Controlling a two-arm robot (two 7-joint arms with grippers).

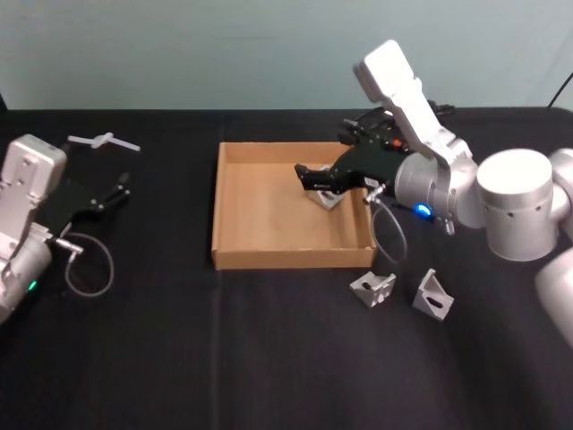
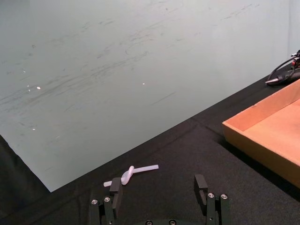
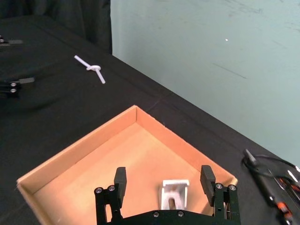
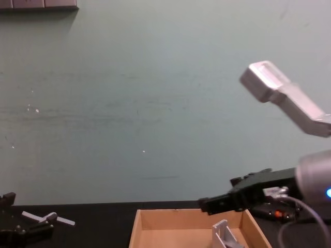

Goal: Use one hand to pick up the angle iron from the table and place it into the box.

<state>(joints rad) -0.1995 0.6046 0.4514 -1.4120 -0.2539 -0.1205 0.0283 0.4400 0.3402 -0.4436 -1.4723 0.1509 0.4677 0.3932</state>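
Right gripper [image 1: 306, 176] hangs over the right rear part of the box [image 1: 286, 258], tilted down toward the floor of it. In the right wrist view its fingers [image 3: 120, 181] stand apart, clamped on nothing. The angle iron [image 3: 176, 195] lies on the box floor in the gap between them, touching neither as far as we can tell. In the chest view it sits below the gripper tip, inside the walls.

We judge the placing as good as made; the step in hand is getting clear of the piece.

- Keep the fingers wide and lift straight up before swinging back, so that neither pad drags the angle iron along.
- The right wall of the box is close by. We would rise above its rim first and only then pull toward the right edge of the table [image 1: 179, 358].
- A cable loop [image 1: 390, 235] under the wrist hangs near that wall and could catch on it.
- Two more brackets [image 1: 373, 288] lie on the table just outside the near right corner of the box.

Left gripper [image 1: 119, 190] is parked near the left edge of the table, fingers apart and holding nothing.
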